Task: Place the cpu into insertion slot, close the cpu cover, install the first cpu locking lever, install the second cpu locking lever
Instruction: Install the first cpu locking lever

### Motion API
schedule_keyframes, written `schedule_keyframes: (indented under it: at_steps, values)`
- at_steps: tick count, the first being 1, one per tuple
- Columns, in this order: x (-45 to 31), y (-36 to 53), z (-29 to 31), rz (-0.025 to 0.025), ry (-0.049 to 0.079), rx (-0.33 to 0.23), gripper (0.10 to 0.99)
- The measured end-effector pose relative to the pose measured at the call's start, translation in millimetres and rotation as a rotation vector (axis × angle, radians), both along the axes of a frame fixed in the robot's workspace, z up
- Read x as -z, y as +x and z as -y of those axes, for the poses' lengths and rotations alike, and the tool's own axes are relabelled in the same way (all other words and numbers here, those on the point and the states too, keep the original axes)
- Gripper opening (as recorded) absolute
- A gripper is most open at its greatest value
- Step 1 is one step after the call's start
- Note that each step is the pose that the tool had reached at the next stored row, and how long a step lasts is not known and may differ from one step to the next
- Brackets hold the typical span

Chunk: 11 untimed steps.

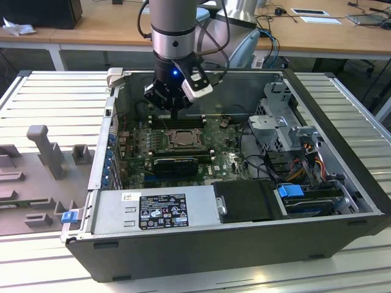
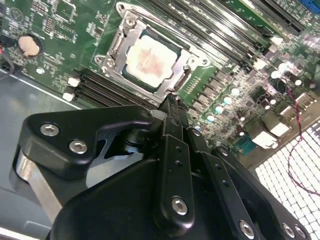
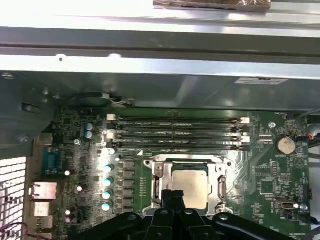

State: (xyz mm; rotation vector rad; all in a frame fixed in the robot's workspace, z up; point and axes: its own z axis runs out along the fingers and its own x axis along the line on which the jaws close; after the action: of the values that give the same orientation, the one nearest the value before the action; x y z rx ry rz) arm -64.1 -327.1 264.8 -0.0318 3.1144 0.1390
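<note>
we see the pale silver cpu [image 3: 192, 186] lying flat in the insertion slot [image 1: 166, 139]. arm vertical, gripper [image 1: 175, 112] at slot's 12 o'clock in exterior view, fingers [image 2: 172, 125] pinched narrow, empty.

Silver cpu [image 3: 190, 186] sits w/ flat cpu cover [image 3: 187, 161] framing it, four mem slots [image 3: 175, 132] beside; gripper [image 3: 175, 196] tip overlaps cpu's edge.
</note>
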Motion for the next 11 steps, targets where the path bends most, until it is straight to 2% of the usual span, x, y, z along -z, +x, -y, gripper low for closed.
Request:
schedule_keyframes:
  at_steps: [4, 7, 11]
  values:
    - [0.5, -11.4, 0.0, 0.0, 0.0, 0.0, 0.106]
    - [1.2, -28.4, 0.0, 0.0, 0.0, 0.0, 0.106]
    - [2.4, -41.7, -0.8, 0.0001, 0.0, 0.0, 0.106]
